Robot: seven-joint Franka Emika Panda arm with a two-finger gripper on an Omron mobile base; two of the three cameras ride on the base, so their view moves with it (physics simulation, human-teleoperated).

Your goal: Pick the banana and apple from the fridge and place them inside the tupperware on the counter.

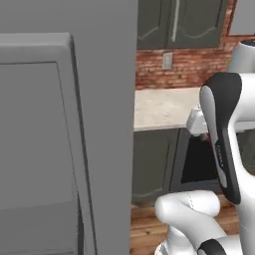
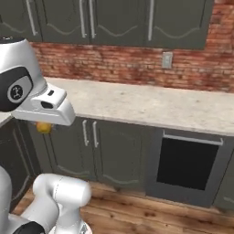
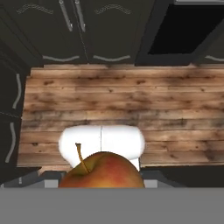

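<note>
One apple (image 3: pixel 103 170) clenched in gripper (image 3: pixel 101 181), stem at 11 o'clock. Carry level over counter (image 2: pixel 151 104); avoid squeezing harder or tilting.

a red brick wall (image 2: pixel 137 64) runs behind the worktop, with a grey wall outlet (image 2: pixel 167 60) set into it. dark grey upper cabinets (image 2: pixel 114 20) with long pale handles hang above. below, dark grey base cabinets (image 2: pixel 103 146) with curved panel trim stand beside a black oven door (image 2: pixel 185 164). the floor (image 3: pixel 131 105) is warm brown wooden planks with darker knots and streaks. lighting is even and soft.
</note>
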